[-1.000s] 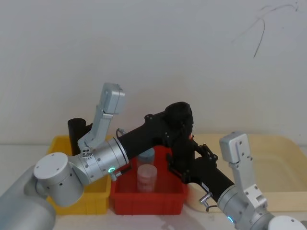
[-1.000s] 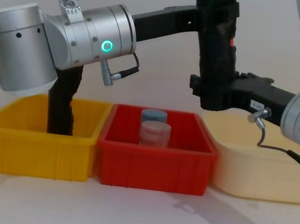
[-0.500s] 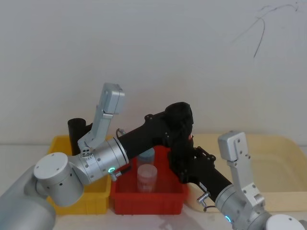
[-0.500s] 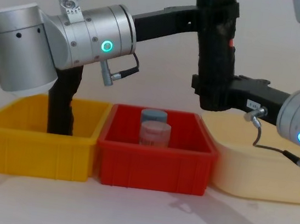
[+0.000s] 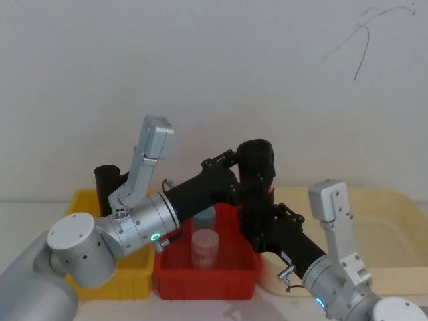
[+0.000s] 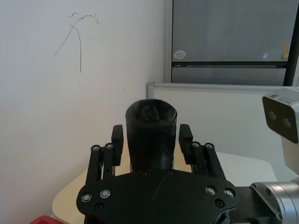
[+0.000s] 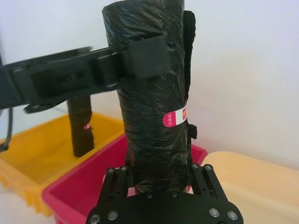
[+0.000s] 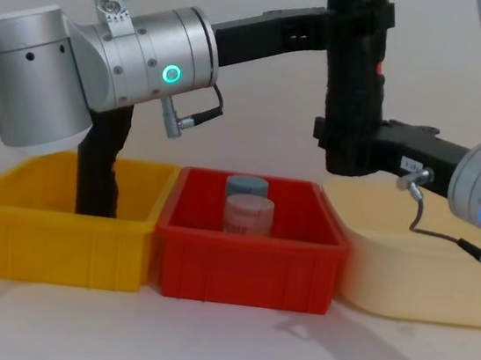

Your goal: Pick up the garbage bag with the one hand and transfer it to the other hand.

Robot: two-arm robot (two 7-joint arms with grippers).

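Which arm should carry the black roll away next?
Right. The right gripper is shut on the garbage bag's lower part, with the jaws holding it upright; the left gripper sits at its top.

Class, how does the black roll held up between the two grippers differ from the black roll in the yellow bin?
The garbage bag is aloft, the left gripper at its top and the right gripper at its bottom; the other roll stands untouched in the yellow bin. The garbage bag's lower end clears the red bin; the other roll's base is hidden by its wall. Both are black, roughly upright, red-labelled.
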